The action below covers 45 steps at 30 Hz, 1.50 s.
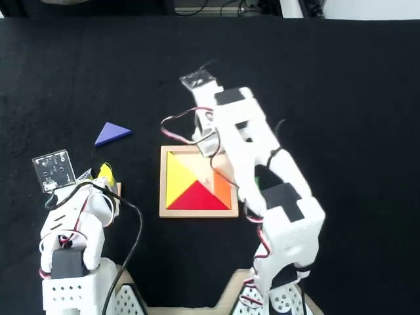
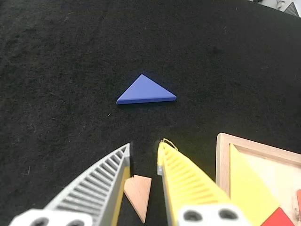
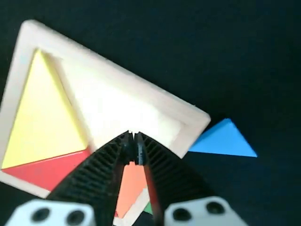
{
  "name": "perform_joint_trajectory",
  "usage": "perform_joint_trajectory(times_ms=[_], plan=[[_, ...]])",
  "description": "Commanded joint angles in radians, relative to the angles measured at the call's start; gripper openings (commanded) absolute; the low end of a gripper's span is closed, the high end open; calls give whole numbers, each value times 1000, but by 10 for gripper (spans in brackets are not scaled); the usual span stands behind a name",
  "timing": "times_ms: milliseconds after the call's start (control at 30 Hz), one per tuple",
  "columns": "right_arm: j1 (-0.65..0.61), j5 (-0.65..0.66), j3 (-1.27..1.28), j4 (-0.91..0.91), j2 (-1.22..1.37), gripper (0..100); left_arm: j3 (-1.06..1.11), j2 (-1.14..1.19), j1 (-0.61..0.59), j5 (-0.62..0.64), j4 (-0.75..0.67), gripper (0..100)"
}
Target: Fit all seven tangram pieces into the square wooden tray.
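Black table cloth (image 1: pixel 341 79), cables (image 1: pixel 211 8) behind

The light is bright and even. The black cloth (image 1: pixel 341 79) swallows shadows, while bare wood of the tray (image 3: pixel 117 110) glares pale.

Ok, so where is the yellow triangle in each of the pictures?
High view: the yellow triangle fills the left side of the wooden tray, touching the red triangle.
Left wrist view: it lies just inside the tray's rim, next to a bit of red.
Right wrist view: it sits in a tray corner, with red along one edge.
Shared landmark: the wooden tray's pale rim.
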Motion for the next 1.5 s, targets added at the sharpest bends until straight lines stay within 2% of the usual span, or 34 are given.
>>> perform_joint_trajectory(times_ms=[0, 133, 300, 467, 1067, 1233, 1467], plan=[[147, 6, -77, -40, -4, 15, -5, -6, 4, -5, -21, 106], [206, 0, -87, 0, 54, 34, -5, -6, 4, -5, -21, 106], [170, -23, -84, 51, 70, 188, 12, -6, 4, -5, -44, 106], [97, -32, -79, 75, 70, 121, 36, -6, 1, -5, -83, 105], [77, -63, 50, -63, 77, 114, 38, -6, 4, -5, -83, 105], [32, -64, 56, -60, 77, 9, 38, -6, 4, -5, -83, 105], [-15, -100, 85, -69, 79, 22, 38, -6, 4, -5, -83, 105]])
